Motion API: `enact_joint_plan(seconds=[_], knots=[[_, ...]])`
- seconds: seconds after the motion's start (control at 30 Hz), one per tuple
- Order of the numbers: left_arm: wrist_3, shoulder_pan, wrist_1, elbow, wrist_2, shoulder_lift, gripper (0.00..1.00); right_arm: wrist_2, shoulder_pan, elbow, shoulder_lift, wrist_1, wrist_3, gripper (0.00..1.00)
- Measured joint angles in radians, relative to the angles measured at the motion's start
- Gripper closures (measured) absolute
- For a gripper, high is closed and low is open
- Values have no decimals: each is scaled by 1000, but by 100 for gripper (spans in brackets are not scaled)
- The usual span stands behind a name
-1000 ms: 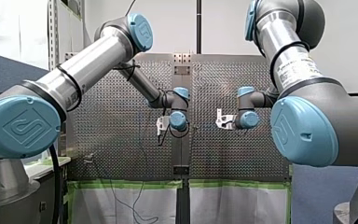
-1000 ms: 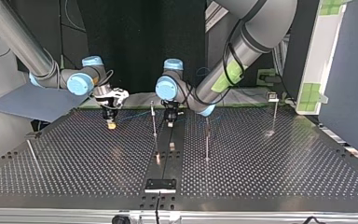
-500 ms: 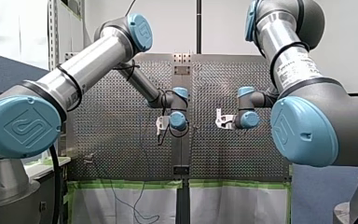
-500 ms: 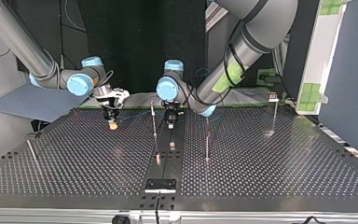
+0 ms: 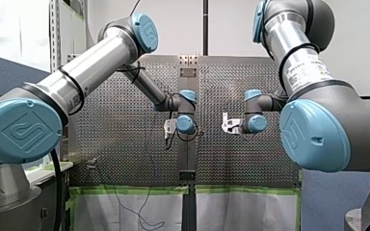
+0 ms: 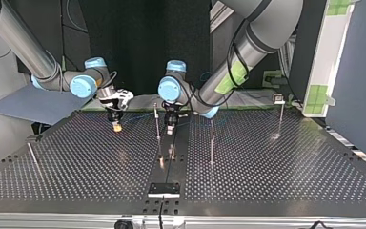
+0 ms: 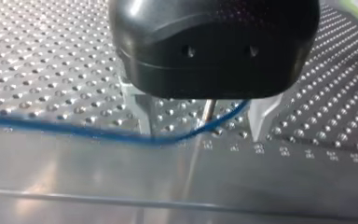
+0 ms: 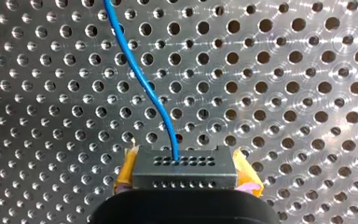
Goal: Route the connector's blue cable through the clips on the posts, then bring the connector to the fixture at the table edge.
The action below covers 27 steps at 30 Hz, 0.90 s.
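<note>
Low over the perforated surface [image 6: 276, 181], my right gripper [image 6: 116, 125] pinches the connector [image 8: 184, 168] between its yellow-padded fingers [image 8: 127, 170], probably to anchor that end of the blue cable [image 8: 140, 74]. My left gripper [image 7: 200, 123] has its fingers [image 7: 142, 114] spread astride the cable beside a thin post [image 7: 209, 108], apparently ready to grip and guide it there.

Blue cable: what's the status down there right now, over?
Right gripper shut on connector, blue cable trailing from it. Left gripper open, astride the cable beside a thin post. Nothing seen blocking.
</note>
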Motion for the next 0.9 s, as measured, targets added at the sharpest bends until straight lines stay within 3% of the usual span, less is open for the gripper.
enact_joint_plan(seconds=[0.2, 0.4, 0.67, 0.9], knots=[[27, -1, -39, 0, -20, 0, 0, 0, 0, 0, 0, 6, -2, 100], [70, -9, -97, -4, -76, 1, 0, 0, 1, 1, 1, 15, -3, 100], [78, -34, -164, -9, -133, 2, 0, 0, 1, 0, 1, 22, -3, 100], [78, -63, -150, -53, -137, 38, 0, 0, 1, 0, 1, 26, -3, 100]])
